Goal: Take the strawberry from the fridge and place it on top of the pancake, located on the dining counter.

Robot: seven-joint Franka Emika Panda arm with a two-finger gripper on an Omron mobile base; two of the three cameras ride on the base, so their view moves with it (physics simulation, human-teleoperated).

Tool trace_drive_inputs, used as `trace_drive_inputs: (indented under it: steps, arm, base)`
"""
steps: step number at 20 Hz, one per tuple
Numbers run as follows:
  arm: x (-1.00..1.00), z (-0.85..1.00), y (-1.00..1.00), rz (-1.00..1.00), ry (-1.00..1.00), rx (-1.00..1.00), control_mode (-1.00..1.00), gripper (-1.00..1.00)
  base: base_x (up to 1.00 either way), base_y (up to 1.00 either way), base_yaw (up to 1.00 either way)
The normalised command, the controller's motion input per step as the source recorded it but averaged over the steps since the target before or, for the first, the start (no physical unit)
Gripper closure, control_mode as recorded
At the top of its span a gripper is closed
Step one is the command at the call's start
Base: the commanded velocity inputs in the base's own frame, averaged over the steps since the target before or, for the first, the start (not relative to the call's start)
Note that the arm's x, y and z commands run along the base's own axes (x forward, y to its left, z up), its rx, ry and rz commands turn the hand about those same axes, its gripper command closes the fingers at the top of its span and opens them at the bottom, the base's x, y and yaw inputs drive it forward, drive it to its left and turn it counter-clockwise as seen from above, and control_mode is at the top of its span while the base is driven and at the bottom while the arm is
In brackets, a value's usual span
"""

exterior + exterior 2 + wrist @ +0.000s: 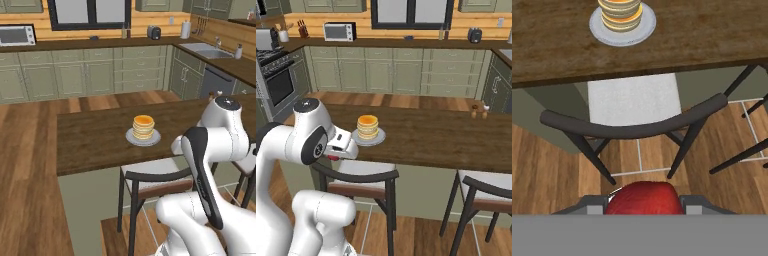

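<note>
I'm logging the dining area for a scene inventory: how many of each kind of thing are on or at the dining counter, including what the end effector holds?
Pancake stack on its plate: 1
Strawberry, held in the end effector: 1
Small shakers on the dining counter: 2
Chairs at the counter: 2
Total: 6

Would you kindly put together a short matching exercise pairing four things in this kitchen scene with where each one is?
Things:
1. strawberry
2. pancake
3. chair
4. microwave

Places:
A. on a plate on the dining counter
B. on the wall counter at the back
C. between the gripper fingers
D. tucked under the dining counter's edge

Pairs: 1-C, 2-A, 3-D, 4-B
</note>
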Motion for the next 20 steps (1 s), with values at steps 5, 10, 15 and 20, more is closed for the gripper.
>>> trace_drive_inputs:
  steps: [5, 10, 15, 20]
  arm:
    - [0.0, 0.0, 0.0, 0.0, 0.0, 0.0, 1.0, 1.0]
    - [0.0, 0.0, 0.0, 0.0, 0.0, 0.0, 1.0, 1.0]
    - [0.32, 0.0, 0.0, 0.02, 0.0, -0.03, -1.0, 1.0]
    - [0.97, 0.34, 0.03, 0.03, -0.02, -0.1, -1.0, 1.0]
  base:
    - [0.85, 0.18, 0.01]
    - [0.57, 0.02, 0.01]
    - [0.35, 0.03, 0.01]
    - [0.0, 0.0, 0.0]
